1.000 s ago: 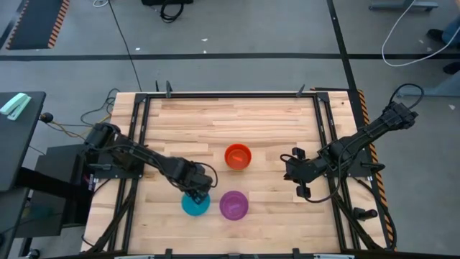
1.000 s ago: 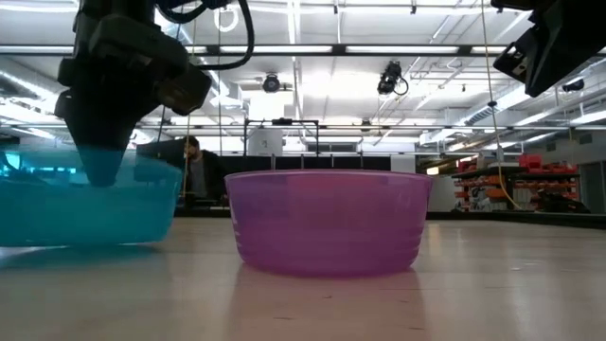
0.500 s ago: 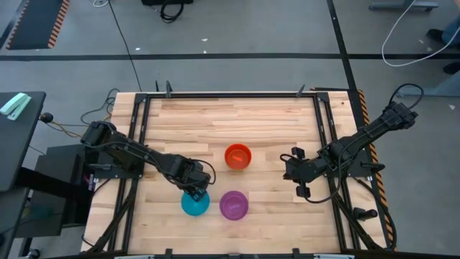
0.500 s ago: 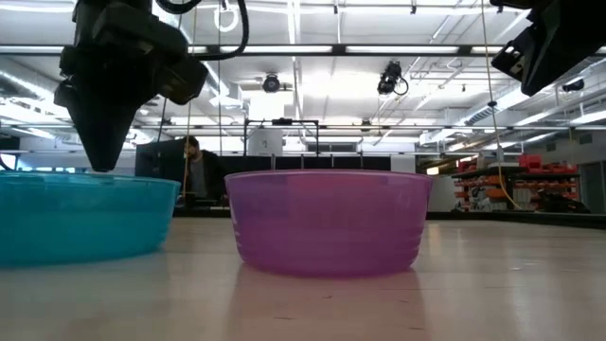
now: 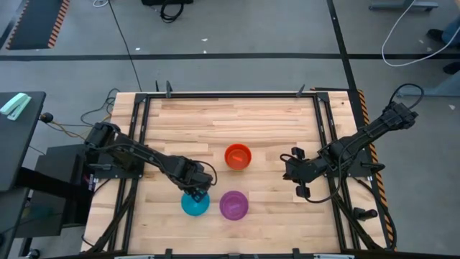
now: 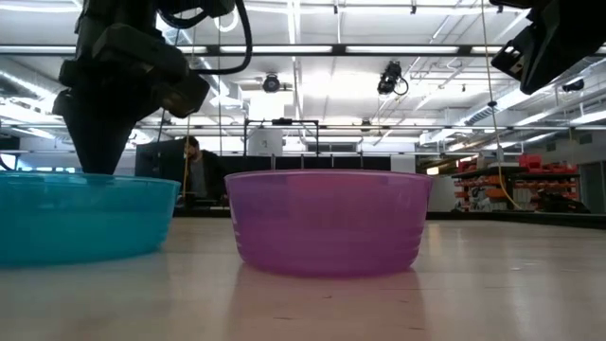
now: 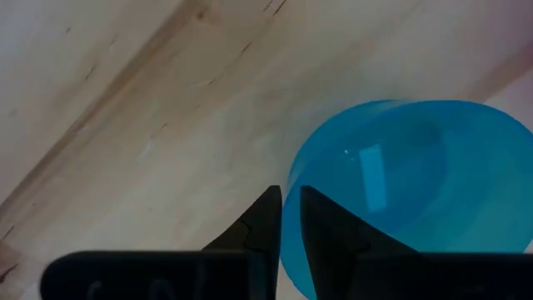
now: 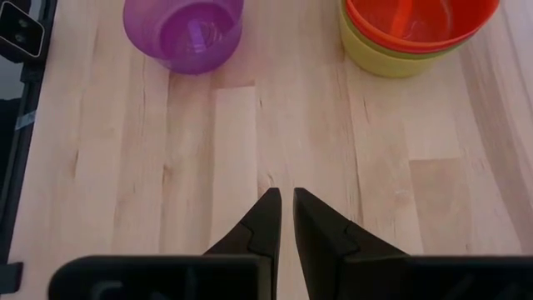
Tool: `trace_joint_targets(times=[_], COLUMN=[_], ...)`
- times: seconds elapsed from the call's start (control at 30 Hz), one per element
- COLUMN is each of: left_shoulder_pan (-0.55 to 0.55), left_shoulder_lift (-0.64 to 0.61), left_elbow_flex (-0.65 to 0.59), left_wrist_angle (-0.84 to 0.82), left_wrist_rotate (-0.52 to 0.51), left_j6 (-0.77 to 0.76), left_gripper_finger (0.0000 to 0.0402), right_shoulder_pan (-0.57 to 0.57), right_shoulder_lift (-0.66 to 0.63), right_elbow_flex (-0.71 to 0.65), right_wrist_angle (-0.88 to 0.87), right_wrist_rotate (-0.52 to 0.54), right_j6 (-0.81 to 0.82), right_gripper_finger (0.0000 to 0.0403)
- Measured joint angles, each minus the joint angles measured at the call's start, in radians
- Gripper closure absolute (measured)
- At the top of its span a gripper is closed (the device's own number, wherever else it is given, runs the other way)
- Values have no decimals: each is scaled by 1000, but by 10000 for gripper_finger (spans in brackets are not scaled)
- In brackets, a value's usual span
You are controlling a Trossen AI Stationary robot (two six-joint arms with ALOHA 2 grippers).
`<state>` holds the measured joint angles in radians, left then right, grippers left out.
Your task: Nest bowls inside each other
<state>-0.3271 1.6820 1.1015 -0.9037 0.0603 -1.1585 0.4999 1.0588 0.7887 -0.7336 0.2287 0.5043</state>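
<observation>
A blue bowl [image 5: 195, 205] and a purple bowl [image 5: 233, 205] stand upright side by side near the table's near edge. They also show in the low view, the blue bowl [image 6: 80, 218] beside the purple bowl [image 6: 327, 223]. An orange bowl [image 8: 420, 18] sits nested in a yellow bowl [image 8: 391, 60] at the table's middle. Pink and green bowls do not show. My left gripper [image 7: 290, 208] is slightly open, pointing down, with its tips at the blue bowl's far rim [image 7: 287, 179]. My right gripper [image 8: 286, 208] is slightly open and empty above bare wood at the right. My left gripper's slightly open fingertips [image 6: 95, 166] stand at the height of the blue bowl's far rim [image 6: 57, 177], coming from above. I cannot tell whether they touch it. The bowl rests flat on the table.
The wooden table [image 5: 273, 115] has a dark metal frame along its edges. Bare wood lies across the far half and between the purple bowl and my right arm [image 5: 345, 151]. A person sits far off in the room behind [image 6: 194, 166].
My left gripper has stayed at about the same height. The blue bowl has come down onto the table.
</observation>
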Motion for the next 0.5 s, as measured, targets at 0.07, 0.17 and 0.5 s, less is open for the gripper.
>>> trace_joint_targets(times=[0.07,0.17,0.5], left_shoulder_pan=[0,0,9], left_shoulder_lift=[1,1,7], left_elbow_flex=[0,0,-88], left_wrist_angle=[2,18,148], left_wrist_rotate=[0,1,22], left_j6=[0,3,-3], left_gripper_finger=[347,345,345], right_shoulder_pan=[0,0,1], right_shoulder_lift=[0,0,0], right_elbow_flex=[0,0,0], right_wrist_angle=[0,0,0], right_wrist_rotate=[0,0,0], right_j6=[1,0,0], right_gripper_finger=[359,359,359])
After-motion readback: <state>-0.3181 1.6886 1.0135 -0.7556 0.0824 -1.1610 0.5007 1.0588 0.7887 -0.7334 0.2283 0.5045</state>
